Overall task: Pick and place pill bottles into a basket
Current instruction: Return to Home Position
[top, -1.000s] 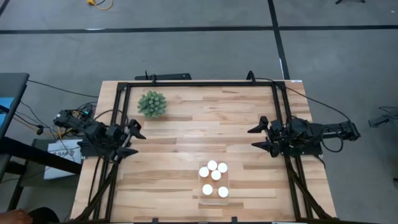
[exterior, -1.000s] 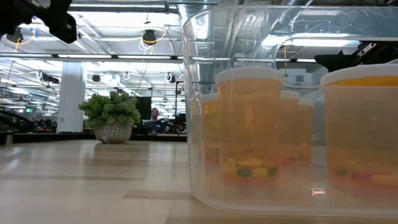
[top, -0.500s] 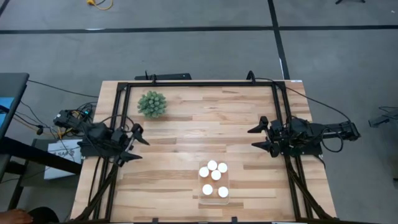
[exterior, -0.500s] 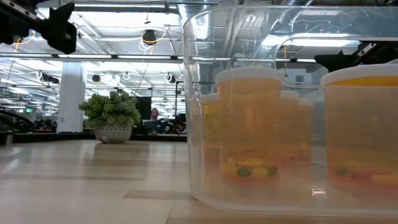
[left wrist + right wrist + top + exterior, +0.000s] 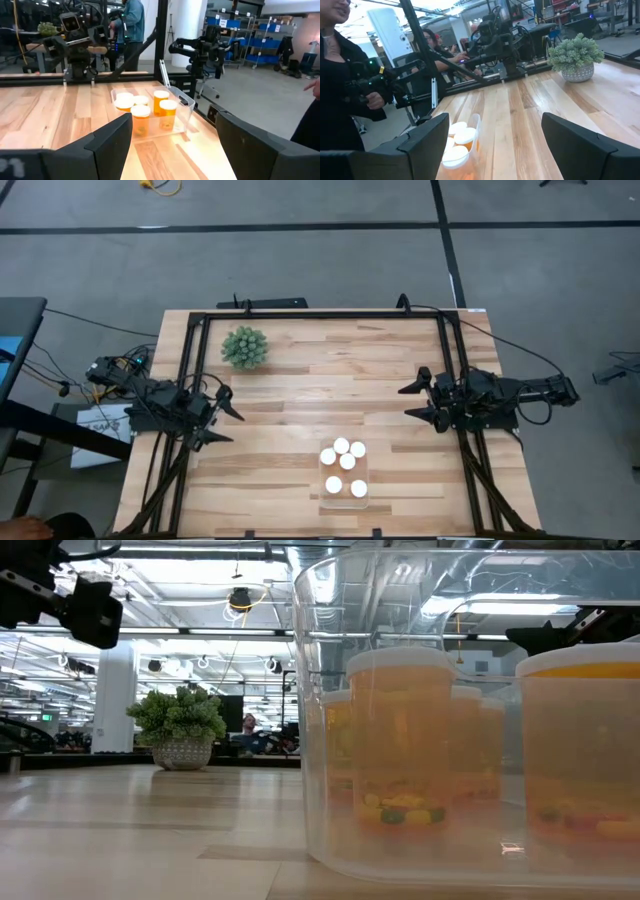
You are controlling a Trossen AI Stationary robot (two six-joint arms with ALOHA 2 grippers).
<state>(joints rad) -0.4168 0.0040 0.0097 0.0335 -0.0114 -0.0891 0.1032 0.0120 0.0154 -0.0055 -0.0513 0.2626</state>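
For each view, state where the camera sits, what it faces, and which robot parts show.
High: overhead, looking down on table; left gripper, right gripper show.
Low: table level, close to the basket; left arm above.
Left wrist: faces basket; own open fingers.
Right wrist: faces plant; own open fingers.
Shared: basket appears in all.

The high view hangs above and looks straight down, taking in the whole table (image 5: 330, 380) and both arms from far off. The low view sits at table-top height, hard against the basket (image 5: 320, 690), facing level toward the plant (image 5: 180, 725) and the room behind. The wrist views look in low from opposite sides of the table. Both share the basket, and the right one also shares the plant with the low view.
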